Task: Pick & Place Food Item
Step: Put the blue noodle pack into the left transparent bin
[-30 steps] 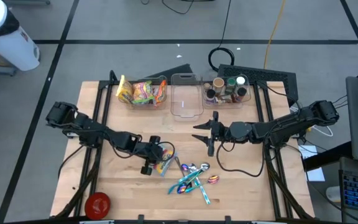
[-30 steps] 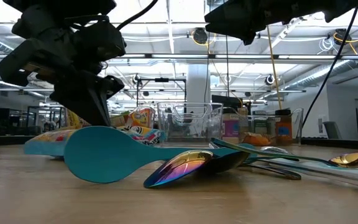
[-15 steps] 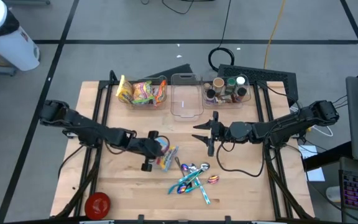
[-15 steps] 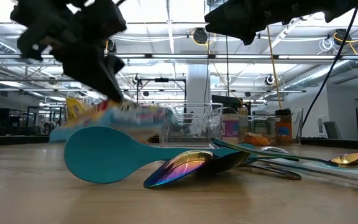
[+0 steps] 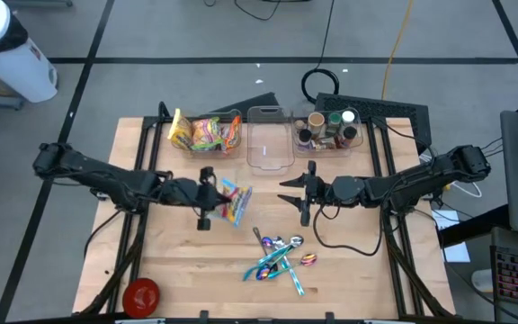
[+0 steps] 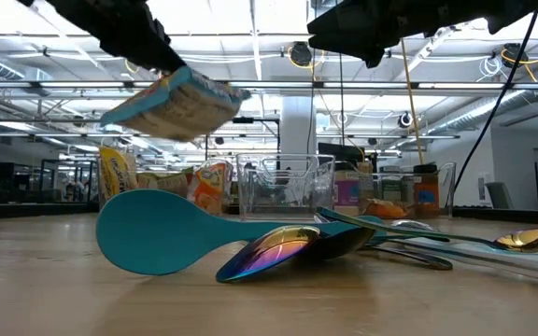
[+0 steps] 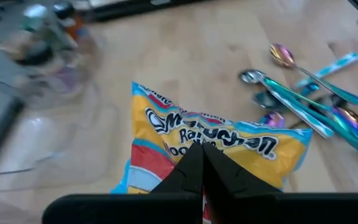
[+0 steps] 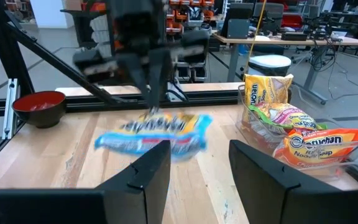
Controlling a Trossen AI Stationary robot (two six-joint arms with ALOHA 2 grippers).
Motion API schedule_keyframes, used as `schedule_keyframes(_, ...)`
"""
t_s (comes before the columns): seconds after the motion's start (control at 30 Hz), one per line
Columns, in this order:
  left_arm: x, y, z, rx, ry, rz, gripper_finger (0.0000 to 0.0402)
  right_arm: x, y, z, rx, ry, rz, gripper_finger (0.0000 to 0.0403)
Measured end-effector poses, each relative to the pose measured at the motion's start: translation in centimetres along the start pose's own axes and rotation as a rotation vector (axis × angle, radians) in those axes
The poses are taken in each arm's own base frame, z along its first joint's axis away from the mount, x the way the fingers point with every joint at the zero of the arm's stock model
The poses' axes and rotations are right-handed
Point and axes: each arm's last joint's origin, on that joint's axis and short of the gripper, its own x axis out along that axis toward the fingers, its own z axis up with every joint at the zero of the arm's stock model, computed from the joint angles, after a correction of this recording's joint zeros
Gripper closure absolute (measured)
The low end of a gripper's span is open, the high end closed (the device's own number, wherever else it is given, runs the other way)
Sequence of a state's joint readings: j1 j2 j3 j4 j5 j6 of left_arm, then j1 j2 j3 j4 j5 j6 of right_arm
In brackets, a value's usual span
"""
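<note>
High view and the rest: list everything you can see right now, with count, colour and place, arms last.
ramen packet: one, yellow, blue and red, lifted off the table in the left gripper
noodle packets: several, yellow and orange, in the far left clear bin
empty bin: one, clear, far middle
jars: several, mixed colours, far right clear bin
utensils: a pile, teal and iridescent, near middle
bowl: one, red, near left corner
left gripper: shut on the packet
right gripper: open, empty, waiting mid-table

Ramen packet (image 5: 230,202) aloft, tilted
</note>
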State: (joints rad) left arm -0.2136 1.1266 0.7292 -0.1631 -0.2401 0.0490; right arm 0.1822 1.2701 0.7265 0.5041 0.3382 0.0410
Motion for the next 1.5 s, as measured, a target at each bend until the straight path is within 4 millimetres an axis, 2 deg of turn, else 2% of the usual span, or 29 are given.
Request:
schedule_keyframes(0.33,-3.3,4.0,0.5,-0.044,-0.079,0.166,0.0401,0.0,0.0,0.0,0.000,0.000,0.000,0.0248)
schedule_keyframes(0.57,-4.5,7.3,0.1,-0.082,-0.079,0.308,0.0401,0.0,0.0,0.0,0.000,0.000,0.000,0.0248)
schedule_keyframes(0.83,-5.2,11.7,-1.1,-0.161,-0.040,0.450,0.0401,0.0,0.0,0.0,0.000,0.000,0.000,0.0248)
schedule_keyframes(1.07,-5.9,15.7,-3.1,-0.266,0.024,0.583,0.0401,0.0,0.0,0.0,0.000,0.000,0.000,0.0248)
schedule_keyframes(1.27,-5.3,19.1,-5.3,-0.381,0.064,0.618,0.0401,0.0,0.0,0.0,0.000,0.000,0.000,0.0248)
schedule_keyframes(1.4,-4.1,21.2,-6.8,-0.446,0.094,0.654,0.0401,0.0,0.0,0.0,0.000,0.000,0.000,0.0248)
schedule_keyframes(1.5,-3.0,22.0,-8.0,-0.491,0.130,0.613,0.0401,0.0,0.0,0.0,0.000,0.000,0.000,0.0248)
